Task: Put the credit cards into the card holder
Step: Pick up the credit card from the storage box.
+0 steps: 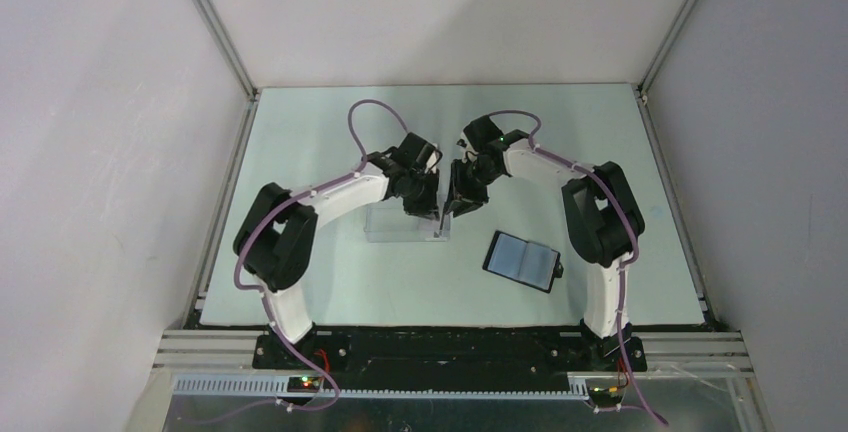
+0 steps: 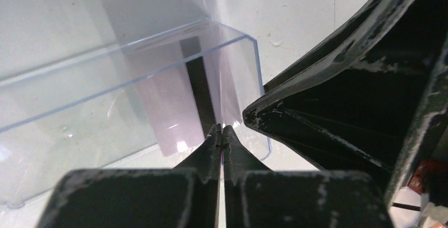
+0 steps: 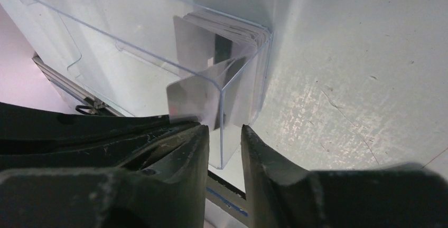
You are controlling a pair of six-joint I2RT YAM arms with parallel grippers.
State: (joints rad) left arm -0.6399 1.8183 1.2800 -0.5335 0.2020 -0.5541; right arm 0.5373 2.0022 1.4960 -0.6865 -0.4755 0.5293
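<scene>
A clear plastic box [image 1: 398,223] lies mid-table with a stack of pale credit cards [image 3: 232,34] standing against its right end wall. My left gripper [image 2: 222,129] is shut on the edge of one pale card [image 3: 191,98], which is still just inside the box's right end. It also shows in the top view [image 1: 428,198]. My right gripper [image 3: 224,127] is open by a narrow gap, empty, and close over the same box corner, right beside the left fingers. The black card holder [image 1: 522,260] lies open on the table to the right, its grey-blue pockets facing up.
The two grippers nearly touch above the box's right end. The right gripper's black body [image 2: 359,91] fills the right side of the left wrist view. White walls with aluminium posts [image 1: 215,27] enclose the table.
</scene>
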